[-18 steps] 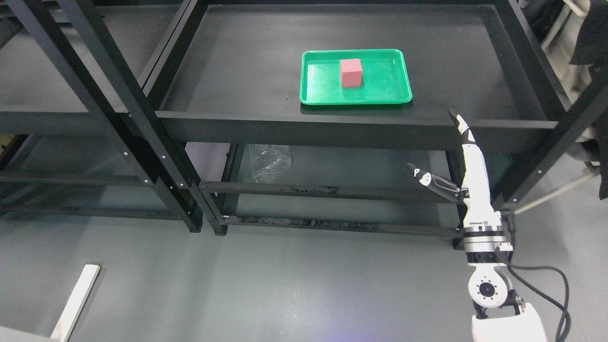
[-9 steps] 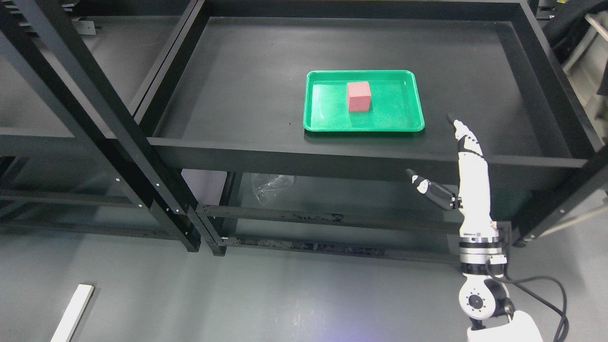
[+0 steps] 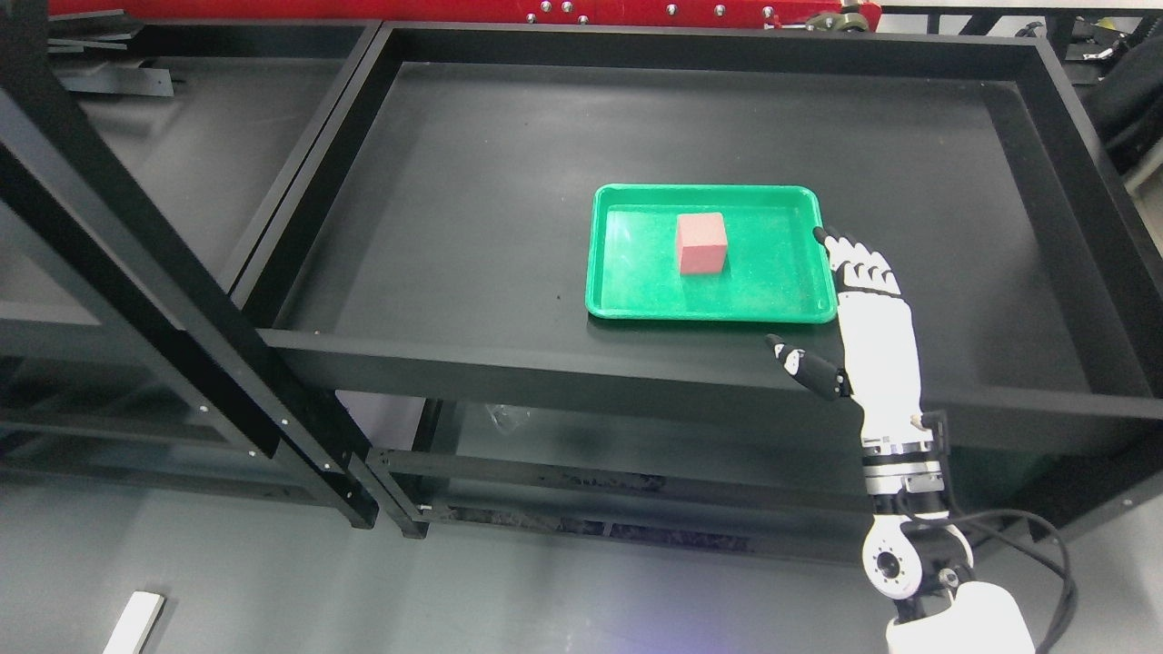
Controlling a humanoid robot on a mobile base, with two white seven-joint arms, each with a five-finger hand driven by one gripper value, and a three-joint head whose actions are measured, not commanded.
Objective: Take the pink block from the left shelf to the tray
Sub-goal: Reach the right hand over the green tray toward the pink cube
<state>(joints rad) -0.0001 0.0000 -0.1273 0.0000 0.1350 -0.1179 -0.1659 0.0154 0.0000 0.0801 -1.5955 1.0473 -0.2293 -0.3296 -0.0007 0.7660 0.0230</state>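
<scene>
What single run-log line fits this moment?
block: in tray | right robot hand: open, empty, by tray's right rim | left: not in view

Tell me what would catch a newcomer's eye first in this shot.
The bright green tray stands out on the black shelf, with a pink block sitting in its middle. Just right of the tray, the robot's white right hand reaches up from the lower right, fingers open and holding nothing.
</scene>
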